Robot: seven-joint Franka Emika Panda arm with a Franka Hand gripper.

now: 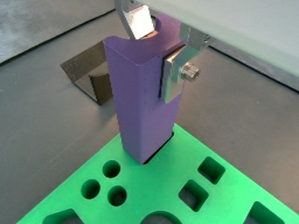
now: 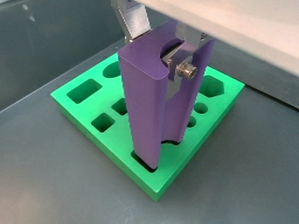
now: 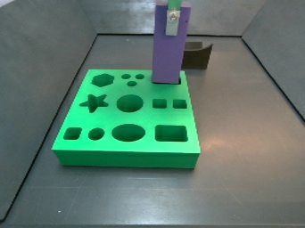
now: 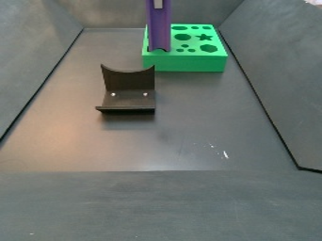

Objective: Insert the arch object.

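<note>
The arch object (image 2: 152,105) is a tall purple bar with a half-round groove down one side, arch-shaped in section. It stands upright with its lower end in a hole at the edge of the green board (image 2: 82,109). It shows in both side views (image 3: 167,53) (image 4: 158,28) and in a wrist view (image 1: 140,96). My gripper (image 2: 158,48) is shut on its top, one finger in the groove and one on the flat back. The gripper also shows in a wrist view (image 1: 158,52) and a side view (image 3: 173,11). No small dark block shows.
The green board (image 3: 119,147) (image 4: 189,61) (image 1: 82,188) has several shaped holes: round, square, star. The dark fixture (image 4: 126,89) stands on the floor apart from the board, also seen in a wrist view (image 1: 87,74) and a side view (image 3: 197,55). Grey walls ring the floor.
</note>
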